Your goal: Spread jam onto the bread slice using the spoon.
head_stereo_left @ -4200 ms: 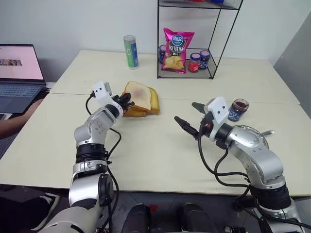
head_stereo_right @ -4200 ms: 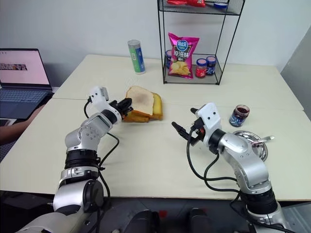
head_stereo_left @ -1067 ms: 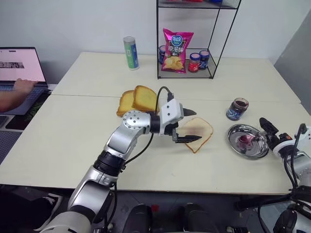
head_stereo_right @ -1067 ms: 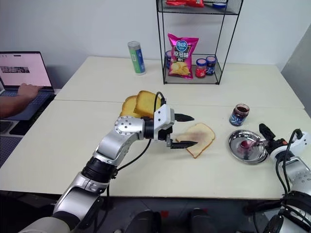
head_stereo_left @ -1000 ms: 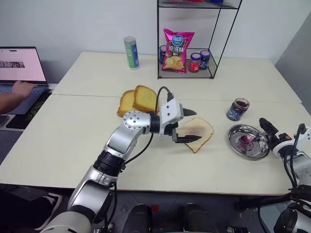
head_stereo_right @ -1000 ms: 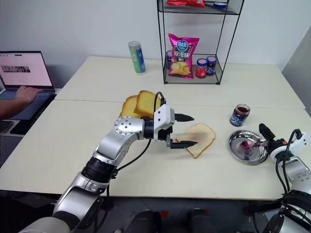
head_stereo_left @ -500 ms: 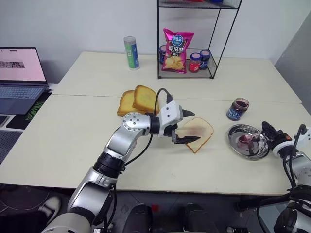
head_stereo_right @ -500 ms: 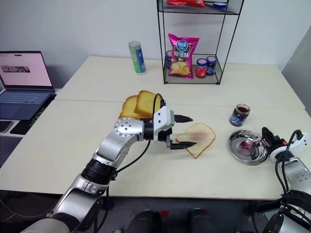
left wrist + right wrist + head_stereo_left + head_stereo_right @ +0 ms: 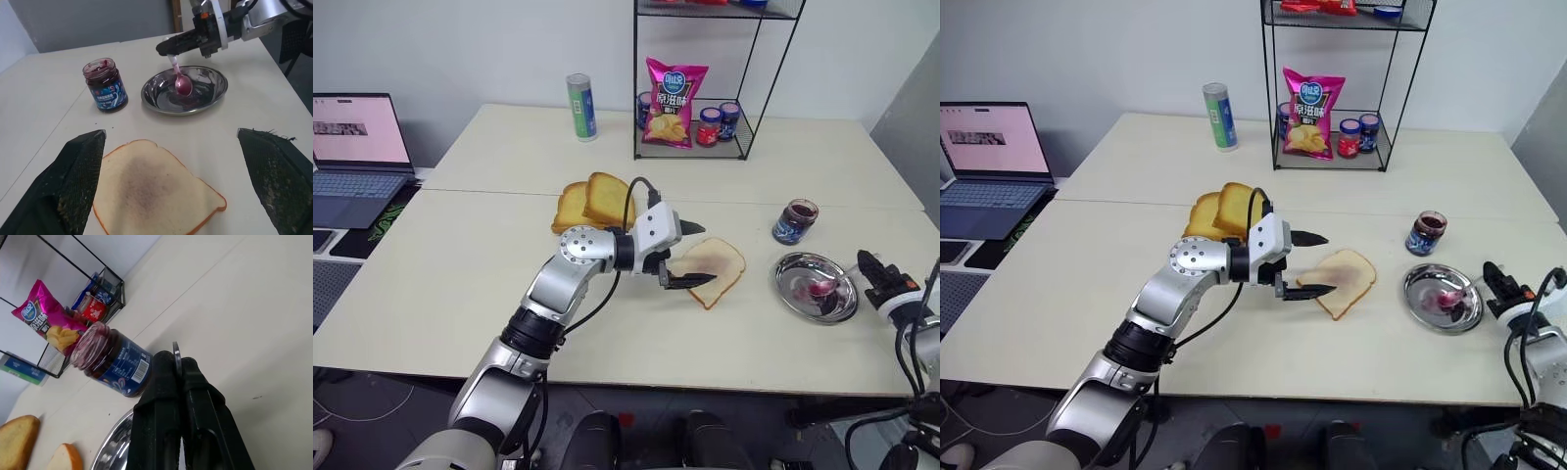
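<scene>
The bread slice (image 9: 717, 262) lies flat at the table's middle, pale with a reddish smear. My left gripper (image 9: 703, 255) hovers open at its left edge, one finger on each side, not touching it. The jam sits in a lidless glass jar (image 9: 795, 220) further right. In front of the jar is a round steel dish (image 9: 800, 297). My right gripper (image 9: 166, 48) is shut on the handle of the spoon (image 9: 182, 84), whose pink-stained bowl hangs down into the dish. In the right wrist view, the thin handle shows pinched between the fingers (image 9: 164, 382).
Two plain stacked slices (image 9: 592, 200) lie behind my left arm. At the back stands a black wire rack (image 9: 740, 149) with a chip bag (image 9: 674, 88) and small lidded jars (image 9: 709, 125), and a can (image 9: 578, 106) beside it. A laptop (image 9: 357, 147) sits at the far left.
My right gripper has shut on the spoon's handle and come down beside the dish. The person's hand has left the laptop. My left arm moved across to the table's middle and opened its gripper.
</scene>
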Robot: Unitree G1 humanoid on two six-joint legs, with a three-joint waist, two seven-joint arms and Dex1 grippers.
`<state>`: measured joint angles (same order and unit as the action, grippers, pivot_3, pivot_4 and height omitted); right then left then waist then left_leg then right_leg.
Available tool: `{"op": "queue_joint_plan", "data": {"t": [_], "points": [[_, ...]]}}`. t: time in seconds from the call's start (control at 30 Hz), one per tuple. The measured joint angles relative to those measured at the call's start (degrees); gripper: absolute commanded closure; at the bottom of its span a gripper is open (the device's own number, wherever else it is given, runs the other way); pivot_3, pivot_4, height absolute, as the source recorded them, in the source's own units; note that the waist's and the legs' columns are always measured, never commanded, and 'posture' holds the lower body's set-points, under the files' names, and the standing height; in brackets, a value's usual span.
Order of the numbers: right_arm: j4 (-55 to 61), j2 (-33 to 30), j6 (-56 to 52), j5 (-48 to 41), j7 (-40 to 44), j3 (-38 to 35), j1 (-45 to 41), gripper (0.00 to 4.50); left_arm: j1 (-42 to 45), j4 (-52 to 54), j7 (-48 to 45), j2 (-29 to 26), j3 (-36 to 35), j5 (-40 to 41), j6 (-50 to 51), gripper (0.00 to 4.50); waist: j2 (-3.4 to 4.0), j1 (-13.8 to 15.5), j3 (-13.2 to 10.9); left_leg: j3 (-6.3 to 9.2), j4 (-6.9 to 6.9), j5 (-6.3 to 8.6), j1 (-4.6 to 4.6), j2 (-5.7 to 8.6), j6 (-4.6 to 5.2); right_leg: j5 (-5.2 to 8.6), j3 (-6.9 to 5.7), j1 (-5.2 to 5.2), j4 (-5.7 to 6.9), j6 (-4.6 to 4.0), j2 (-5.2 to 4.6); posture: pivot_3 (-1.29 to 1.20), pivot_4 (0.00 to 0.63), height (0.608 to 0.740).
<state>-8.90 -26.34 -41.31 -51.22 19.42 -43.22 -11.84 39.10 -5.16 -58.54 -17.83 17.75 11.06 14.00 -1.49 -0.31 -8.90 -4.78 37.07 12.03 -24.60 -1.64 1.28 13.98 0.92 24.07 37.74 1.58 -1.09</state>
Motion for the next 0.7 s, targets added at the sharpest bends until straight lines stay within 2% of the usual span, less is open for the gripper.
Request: {"op": "queue_joint_plan", "data": {"t": [0.13, 0.23, 0.37, 0.43, 0.57, 0.7], "points": [[15.47, 1.30, -1.57, -1.77, -8.01, 2.68, -2.28, 4.46, 0.33, -0.12, 2.71, 2.27, -1.82, 1.03, 2.91, 0.00, 0.29, -0.83, -0.08, -0.01, 0.02, 0.00, 0.01, -0.02, -0.01, -0.01, 0.01, 0.03, 0.06, 0.05, 0.01, 0.00, 0.150, 0.740], [18.69, 0.69, -0.22, 0.86, -12.14, 6.86, -8.61, 4.46, 1.13, -0.21, 3.75, 4.48, -2.26, 1.88, 3.54, 0.00, 0.29, -1.09, -0.07, 0.01, 0.02, -0.01, 0.01, 0.00, -0.01, -0.01, -0.01, 0.01, 0.04, 0.05, 0.05, 0.00, 0.150, 0.740], [16.24, -1.36, 4.90, 8.60, -14.89, 11.80, -17.01, 4.46, 1.72, -1.23, 4.21, 6.98, -1.70, 1.89, 3.29, 0.00, 0.32, -1.12, -0.08, 0.01, -0.03, -0.02, -0.08, 0.11, 0.01, 0.00, -0.04, 0.06, -0.03, 0.06, 0.12, 0.00, 0.150, 0.740], [11.37, -2.81, 9.15, 14.04, -14.62, 14.94, -20.73, 4.46, 2.63, -3.07, 5.30, 8.19, -2.39, 1.96, 3.26, 0.00, 0.32, -1.08, -0.08, 0.00, -0.02, -0.01, -0.10, 0.15, 0.02, 0.00, -0.03, 0.07, -0.03, 0.05, 0.12, 0.00, 0.150, 0.740], [2.80, -3.45, 15.49, 20.50, -12.51, 18.77, -24.62, 4.46, 4.66, -4.12, 6.66, 10.40, -2.53, 2.31, 3.14, 0.00, 0.31, -1.05, -0.09, -0.04, -0.02, -0.01, -0.11, 0.16, 0.03, -0.04, 0.01, 0.06, -0.07, 0.00, 0.12, 0.00, 0.150, 0.740], [-5.68, -3.14, 21.39, 24.94, -9.24, 22.05, -26.91, 4.46, 4.74, -4.10, 6.81, 10.28, -2.48, 2.34, 3.15, 0.00, 0.32, -1.23, -0.09, -0.02, -0.03, -0.01, -0.09, 0.10, 0.02, -0.06, -0.02, 0.08, 0.00, -0.03, 0.13, 0.00, 0.150, 0.740]]}}
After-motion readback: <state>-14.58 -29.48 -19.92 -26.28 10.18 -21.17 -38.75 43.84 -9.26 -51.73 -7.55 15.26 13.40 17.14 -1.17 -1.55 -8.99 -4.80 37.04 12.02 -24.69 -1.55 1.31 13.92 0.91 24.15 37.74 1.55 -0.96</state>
